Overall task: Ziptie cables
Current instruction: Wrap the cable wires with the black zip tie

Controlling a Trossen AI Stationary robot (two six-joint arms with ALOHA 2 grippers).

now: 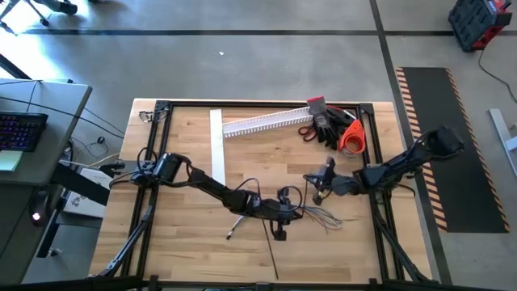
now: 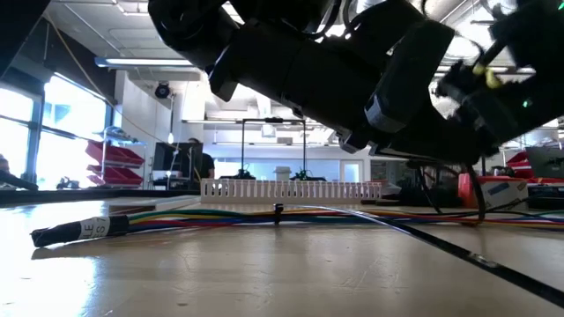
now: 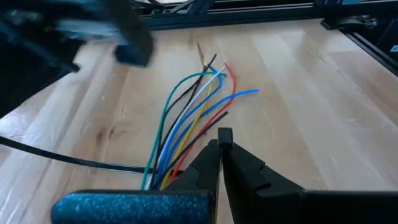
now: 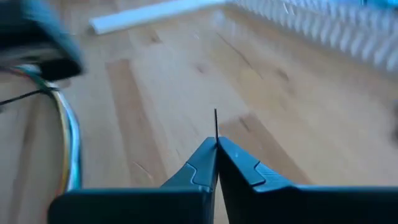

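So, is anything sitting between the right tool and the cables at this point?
Nothing visible. The right tool, shut on a thin black ziptie, sits beside the cables over bare table; the left tool is shut at the bundle.

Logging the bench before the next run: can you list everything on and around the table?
cables: one bundle, multicoloured wires, table centre
ziptie: one seen, black, pinched in right fingers
slotted channel: one, white, far side
flat strip: one, white, left of centre
gloves: black, far right corner
orange-red items: count unclear, beside gloves
left gripper: fingers shut, by the cables
right gripper: fingers shut on the ziptie
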